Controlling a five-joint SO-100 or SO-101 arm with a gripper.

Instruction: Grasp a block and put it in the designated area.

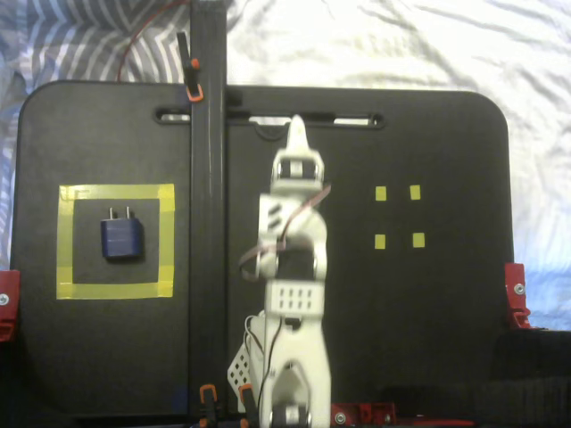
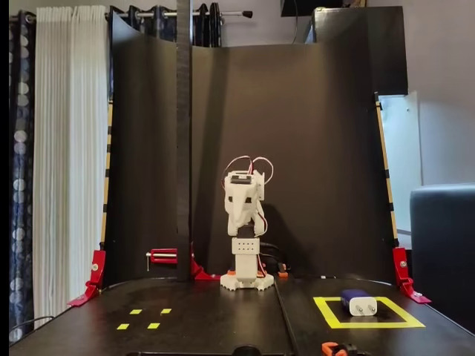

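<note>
Looking done already: block (image 1: 122,239) sits inside the yellow square (image 1: 166,241) at frame left, gripper (image 1: 295,134) holding nothing, jaws unclear, just park.

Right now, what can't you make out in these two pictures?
- Jaws: whether open or shut; the white arm is folded, and both fixed views are too coarse.
- Small dark blue block inside the yellow tape square: its silver prongs show only as tiny specks.
</note>
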